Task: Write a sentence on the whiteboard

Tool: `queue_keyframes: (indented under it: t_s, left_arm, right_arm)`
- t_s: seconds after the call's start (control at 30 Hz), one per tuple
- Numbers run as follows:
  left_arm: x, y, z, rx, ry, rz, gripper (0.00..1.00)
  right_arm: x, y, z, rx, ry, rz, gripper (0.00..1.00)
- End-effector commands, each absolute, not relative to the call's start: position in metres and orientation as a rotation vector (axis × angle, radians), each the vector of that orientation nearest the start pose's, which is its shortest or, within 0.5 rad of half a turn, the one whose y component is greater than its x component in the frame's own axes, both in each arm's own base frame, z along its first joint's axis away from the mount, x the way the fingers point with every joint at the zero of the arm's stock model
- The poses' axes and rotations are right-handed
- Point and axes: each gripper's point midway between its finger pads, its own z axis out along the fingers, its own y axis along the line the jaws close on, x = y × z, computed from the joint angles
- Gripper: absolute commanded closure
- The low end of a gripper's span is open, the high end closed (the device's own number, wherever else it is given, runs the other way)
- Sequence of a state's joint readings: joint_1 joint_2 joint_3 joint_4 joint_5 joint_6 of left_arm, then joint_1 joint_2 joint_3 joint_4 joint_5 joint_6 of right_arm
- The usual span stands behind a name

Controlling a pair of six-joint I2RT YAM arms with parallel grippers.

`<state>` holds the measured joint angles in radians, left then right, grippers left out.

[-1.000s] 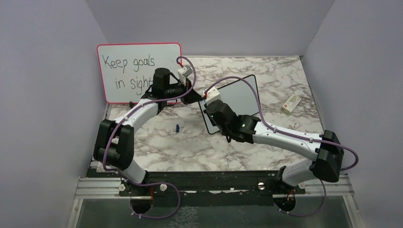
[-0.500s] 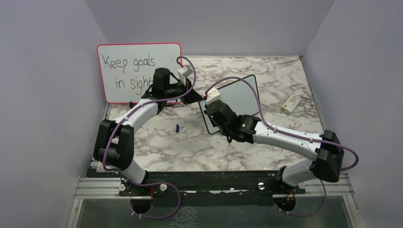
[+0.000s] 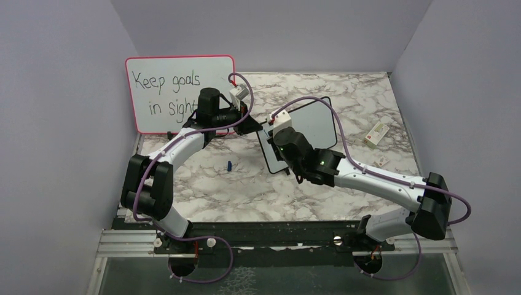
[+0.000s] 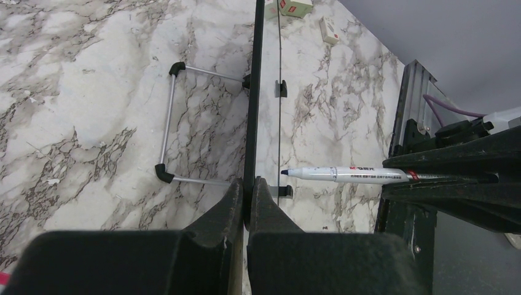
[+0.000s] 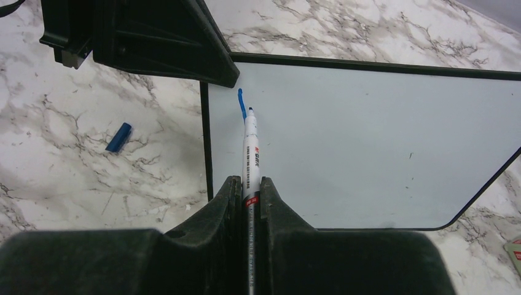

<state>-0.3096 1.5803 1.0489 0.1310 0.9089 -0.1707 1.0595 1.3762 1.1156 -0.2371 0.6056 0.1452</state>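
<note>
A small whiteboard (image 5: 368, 141), white with a thin black rounded frame, stands on a grey-veined marble table (image 3: 203, 190) between the two arms. A bent silver wire stand (image 4: 167, 132) props it from behind.

The left gripper (image 4: 249, 195) has its two black fingers pressed together on the board's left edge, pinching the frame. The wrist view shows the board edge-on, as a thin dark line running away from the fingers.

The right gripper (image 5: 249, 187) is closed around a slim white marker pen (image 5: 250, 144) with its tip bare. The pen points at the board's upper left corner, and its tip sits at or just off the white surface (contact is hard to judge). A short blue stroke (image 5: 241, 101) runs up from the tip, the only writing on this board.

A small blue pen cap (image 5: 118, 136) lies on the marble left of the board. A larger pink-framed whiteboard (image 3: 166, 120) stands at the back left of the table, with black handwriting (image 3: 166, 81).
</note>
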Motion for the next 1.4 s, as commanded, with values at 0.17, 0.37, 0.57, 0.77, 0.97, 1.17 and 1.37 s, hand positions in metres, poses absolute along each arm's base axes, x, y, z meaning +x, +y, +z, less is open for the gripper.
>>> queue_keyframes:
  t_s: [0.17, 0.37, 0.57, 0.77, 0.97, 1.17, 1.37]
  left_arm:
    - [0.345, -0.258, 0.194, 0.783, 1.853, -1.185, 1.0]
    - [0.345, -0.258, 0.194, 0.784, 1.852, -1.185, 1.0]
    - [0.345, -0.258, 0.194, 0.783, 1.854, -1.187, 1.0]
    - [0.344, -0.258, 0.194, 0.786, 1.851, -1.189, 1.0]
    - [0.344, -0.258, 0.194, 0.788, 1.851, -1.192, 1.0]
    - [0.343, -0.259, 0.193, 0.789, 1.852, -1.194, 1.0]
    - [0.343, -0.259, 0.194, 0.792, 1.849, -1.196, 1.0]
  right_arm:
    - [0.279, 0.307, 0.22, -0.535, 1.897, 0.164, 0.99]
    - [0.281, 0.309, 0.219, -0.53, 1.891, 0.159, 0.99]
    - [0.282, 0.311, 0.215, -0.535, 1.895, 0.155, 0.99]
    - [0.284, 0.31, 0.211, -0.532, 1.9, 0.136, 0.99]
    - [0.286, 0.305, 0.207, -0.527, 1.906, 0.096, 0.99]
    - [0.288, 0.297, 0.208, -0.509, 1.904, 0.056, 0.99]
    - [0.288, 0.292, 0.209, -0.493, 1.901, 0.037, 0.99]
